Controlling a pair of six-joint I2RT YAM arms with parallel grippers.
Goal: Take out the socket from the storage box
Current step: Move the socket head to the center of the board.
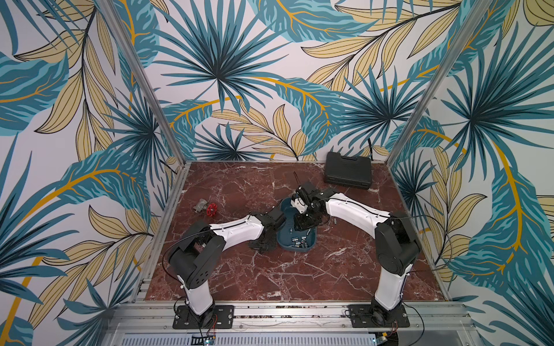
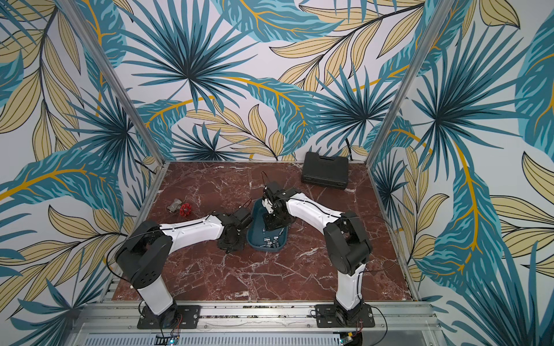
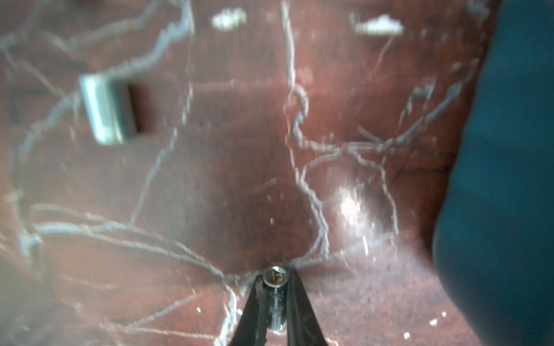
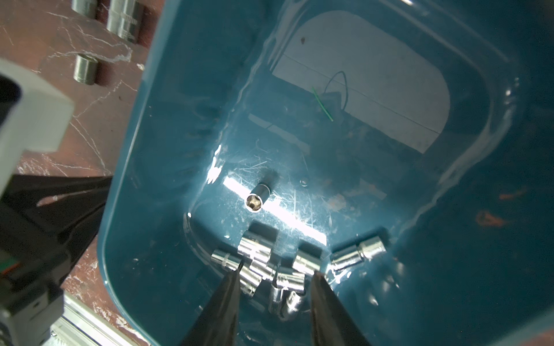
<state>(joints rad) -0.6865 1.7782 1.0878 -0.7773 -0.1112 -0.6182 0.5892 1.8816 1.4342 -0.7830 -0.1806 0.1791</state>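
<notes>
Currently: left hand [image 3: 276, 274] clamped on one small chrome steel socket [image 3: 276, 292], just outside the teal-blue plastic storage box [image 3: 509, 179], over red marble desk [image 3: 209, 179]; right hand [image 4: 277, 272] stands apart above loose sockets [image 4: 254, 248] in box. Judged hard, dense, slick; grip across cylinder sides.

The storage box [image 4: 168, 119] was seen as glossy teal plastic, its floor marked by fine scratches. The sockets [image 4: 256, 248] in it were of bright, mirror-polished metal. The table [image 1: 269, 269] was surfaced in smooth, shiny red-brown marble veined white. At 1 o'clock on it, the black case [image 1: 347, 169] looked matt, moulded plastic; at 10 o'clock, the valve [image 1: 200, 206] showed dull grey metal.
</notes>
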